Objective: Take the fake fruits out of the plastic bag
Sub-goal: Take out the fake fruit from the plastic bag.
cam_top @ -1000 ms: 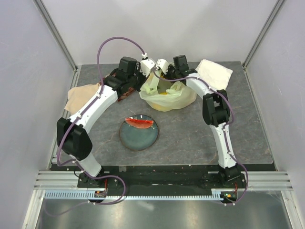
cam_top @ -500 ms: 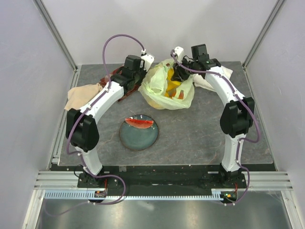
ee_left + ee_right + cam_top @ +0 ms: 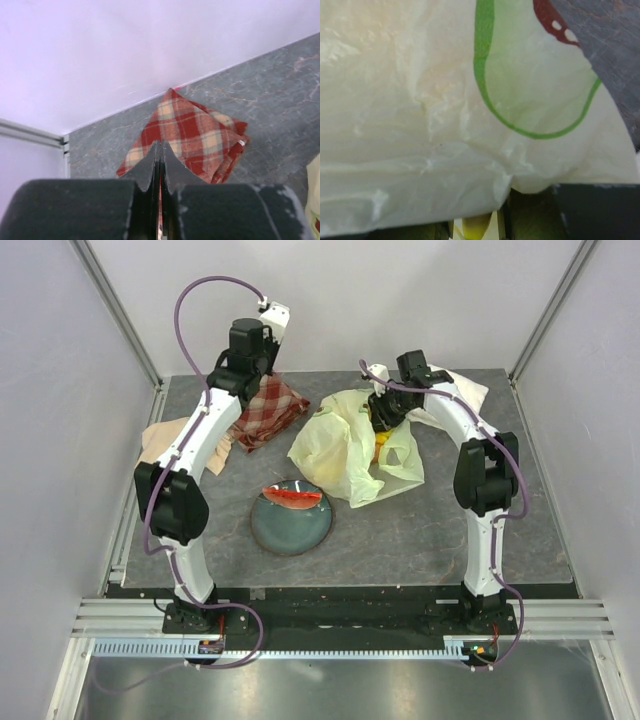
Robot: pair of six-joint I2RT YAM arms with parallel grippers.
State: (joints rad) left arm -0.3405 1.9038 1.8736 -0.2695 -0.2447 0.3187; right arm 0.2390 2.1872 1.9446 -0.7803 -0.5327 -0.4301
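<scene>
The pale yellow-green plastic bag [image 3: 345, 445] lies slumped on the table's middle back. It fills the right wrist view [image 3: 445, 125]. A yellow-orange fruit [image 3: 381, 446] shows through it. My right gripper [image 3: 386, 416] is at the bag's top, draped in plastic. Its jaws seem shut on a yellow fruit in the bag [image 3: 476, 227]. A red watermelon slice [image 3: 292, 498] lies on the dark round plate [image 3: 290, 532]. My left gripper [image 3: 243, 368] is shut and empty, raised above the red checked cloth [image 3: 192, 132]. The other fruits are hidden.
The red checked cloth [image 3: 270, 405] lies at back left, next to the bag. A beige cloth [image 3: 165, 440] lies at the left edge. A white folded towel [image 3: 465, 390] lies at back right. The back wall stands close behind both grippers.
My left gripper has moved away from the bag and risen back-left over the checked cloth. The bag has dropped and spread forward. My right gripper has risen a little.
</scene>
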